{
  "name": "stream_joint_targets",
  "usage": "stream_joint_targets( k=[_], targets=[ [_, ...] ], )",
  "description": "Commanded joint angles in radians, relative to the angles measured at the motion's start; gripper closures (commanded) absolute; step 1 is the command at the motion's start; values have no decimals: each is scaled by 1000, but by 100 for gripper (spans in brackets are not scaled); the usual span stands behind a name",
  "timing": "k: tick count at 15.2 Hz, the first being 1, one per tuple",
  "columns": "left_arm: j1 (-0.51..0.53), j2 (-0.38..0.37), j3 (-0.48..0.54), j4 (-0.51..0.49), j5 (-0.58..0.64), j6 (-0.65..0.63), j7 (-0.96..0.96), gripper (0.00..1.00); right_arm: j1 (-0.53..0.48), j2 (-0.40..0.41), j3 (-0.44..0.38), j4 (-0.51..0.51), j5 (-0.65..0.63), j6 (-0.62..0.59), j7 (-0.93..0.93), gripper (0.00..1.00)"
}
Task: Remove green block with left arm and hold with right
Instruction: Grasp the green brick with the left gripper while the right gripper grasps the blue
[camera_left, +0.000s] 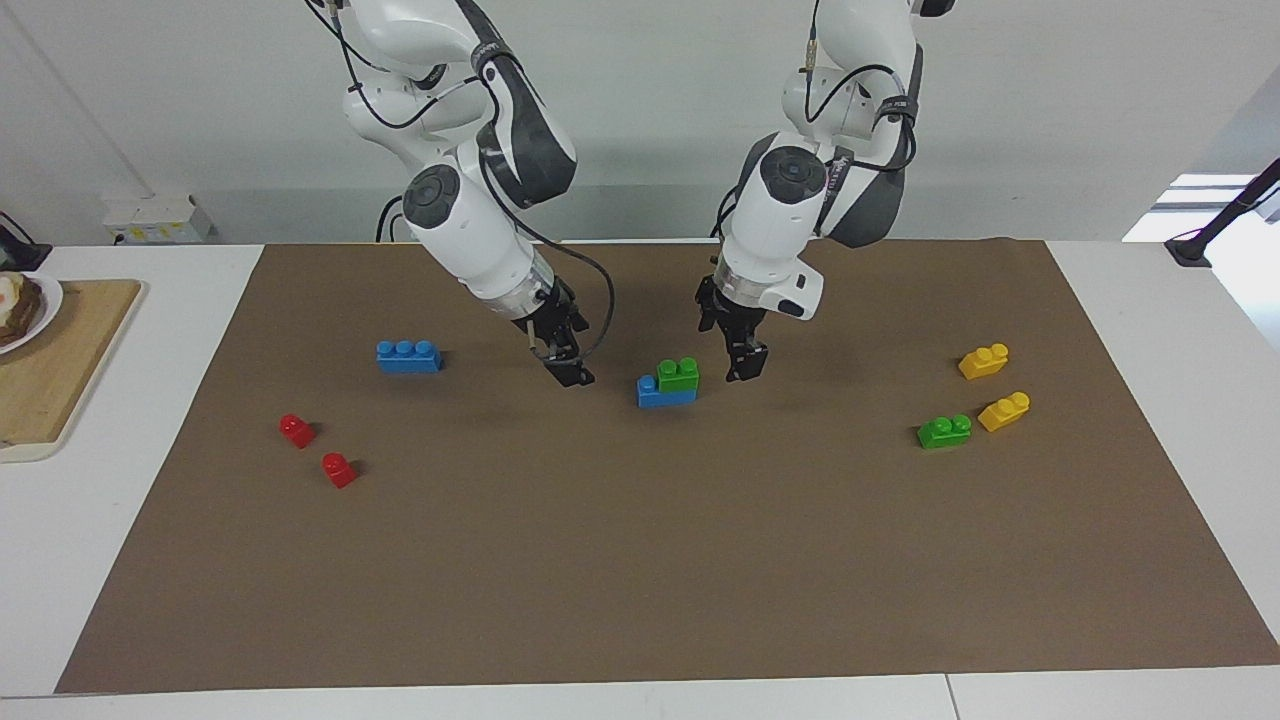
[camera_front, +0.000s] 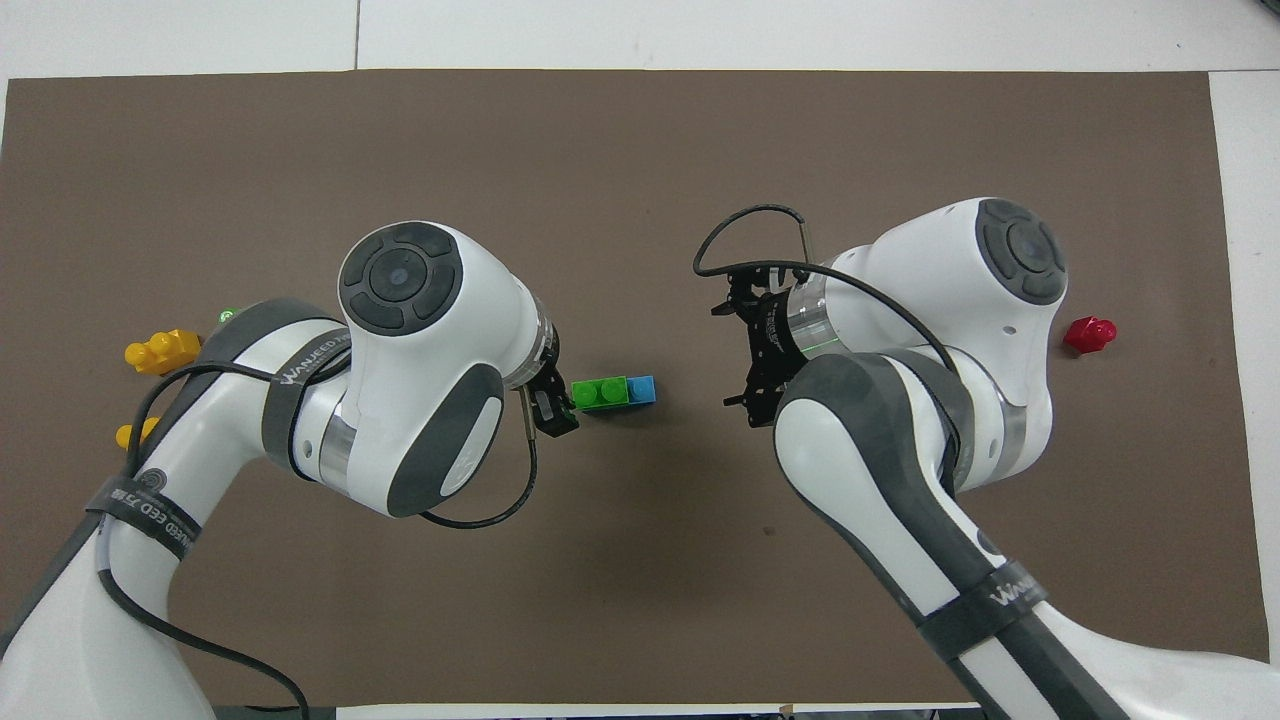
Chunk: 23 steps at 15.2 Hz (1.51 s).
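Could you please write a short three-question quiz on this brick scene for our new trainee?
1. True or false: the green block sits on a blue brick.
2. Which tool is closer to that stack: A, left tool; B, right tool?
3. Fill in: the two small bricks toward the right arm's end of the mat are ____.

Key: 1 true; 2 A; 3 red.

White-grey arms, black cables, black hands
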Motion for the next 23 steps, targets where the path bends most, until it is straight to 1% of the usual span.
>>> stream_joint_targets(
  k=[1,3,5,8,10,13,16,18,20,23],
  targets=[
    [-31,13,17,-9,-21,44,-50,0,13,-16,-3,-55,22,60,-39,1],
    [-38,23,15,-12,-21,41,-50,0,29,-13,-3,-73,24,74,-36,1],
    [-43,23,17,-14,-19,44,-50,0,46,-4,-2,-93,24,118,-33,1],
    [-41,23,17,-17,-19,48,-50,0,64,11,-2,-99,24,160,-33,1],
    [-43,26,17,-35,-19,105,-50,0,87,30,-3,-102,24,196,-33,1],
    [-81,69,18,-44,-16,125,-52,0,101,59,-3,-107,24,224,-26,1],
    [-83,98,17,-34,7,127,-29,0,119,94,-2,-105,24,278,-25,1],
    [-83,99,15,-41,10,119,11,0,122,111,-2,-105,27,305,-25,1],
    [-84,99,15,-47,10,127,13,0,148,123,-2,-105,27,330,-8,1],
    [-84,97,15,-64,10,143,14,0,153,132,-2,-107,27,345,-2,1]
  ],
)
